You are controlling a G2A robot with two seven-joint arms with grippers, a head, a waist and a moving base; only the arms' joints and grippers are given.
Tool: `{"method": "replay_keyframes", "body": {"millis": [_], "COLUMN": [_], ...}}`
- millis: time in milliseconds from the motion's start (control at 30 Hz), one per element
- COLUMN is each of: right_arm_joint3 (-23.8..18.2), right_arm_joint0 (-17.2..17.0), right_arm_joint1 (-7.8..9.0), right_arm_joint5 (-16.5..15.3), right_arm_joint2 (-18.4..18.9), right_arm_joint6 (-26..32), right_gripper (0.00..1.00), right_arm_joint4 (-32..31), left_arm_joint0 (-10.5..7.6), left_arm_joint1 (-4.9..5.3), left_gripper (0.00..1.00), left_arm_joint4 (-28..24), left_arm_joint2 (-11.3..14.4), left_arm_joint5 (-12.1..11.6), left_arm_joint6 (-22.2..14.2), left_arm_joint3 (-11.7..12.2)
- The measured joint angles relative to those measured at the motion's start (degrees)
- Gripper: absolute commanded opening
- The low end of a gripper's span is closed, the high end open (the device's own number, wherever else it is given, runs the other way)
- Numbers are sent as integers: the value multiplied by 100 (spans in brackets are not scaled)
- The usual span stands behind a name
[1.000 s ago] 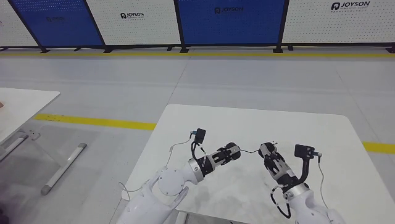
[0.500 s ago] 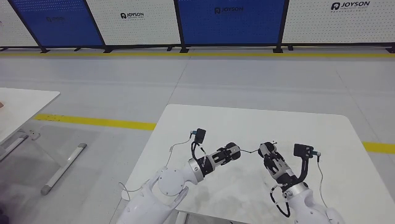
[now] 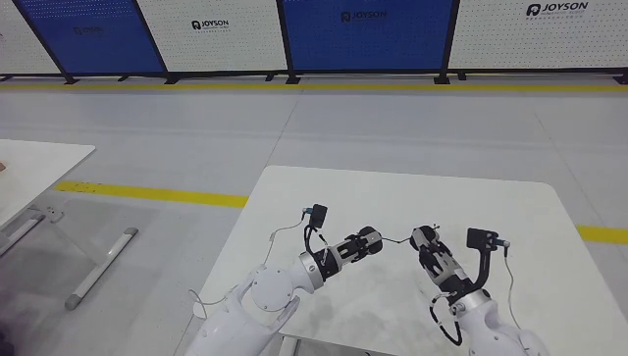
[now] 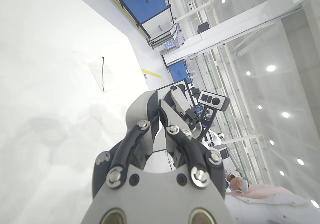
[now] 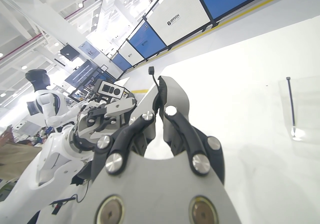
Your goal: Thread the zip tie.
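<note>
1. My right tool (image 5: 159, 85) is clamped shut on the zip tie (image 5: 151, 70) just below its head. The head pokes clear of the pads, so the slot is reachable.
2. My left tool (image 4: 157, 107) is closed too. In the top view the strap runs across to its tip, so I judge it pinches the tail end.
3. Both tools hover close together above the near part of the table (image 3: 392, 189), tips facing, with the tie in the air between them. That leaves room to bend the tail round toward the head.
4. A spare tie (image 4: 103, 74) lies on a clear bag (image 4: 93, 70), well apart from both tools.
5. I see no loop, so threading is not yet done.
</note>
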Motion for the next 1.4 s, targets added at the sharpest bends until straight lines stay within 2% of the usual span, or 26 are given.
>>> {"method": "replay_keyframes", "body": {"millis": [400,1400], "right_arm_joint3": [-61,64], "right_arm_joint0": [-72,10], "right_arm_joint1": [-4,-43], "right_arm_joint5": [-34,18], "right_arm_joint2": [75,-44], "right_arm_joint6": [-73,47], "right_gripper": [0,0], "right_arm_joint4": [65,44], "left_arm_joint0": [0,0], "left_arm_joint1": [0,0], "left_gripper": [0,0], "left_arm_joint4": [0,0], "left_arm_joint2": [0,0], "left_arm_joint5": [0,0], "left_arm_joint6": [0,0], "left_arm_joint3": [0,0]}}
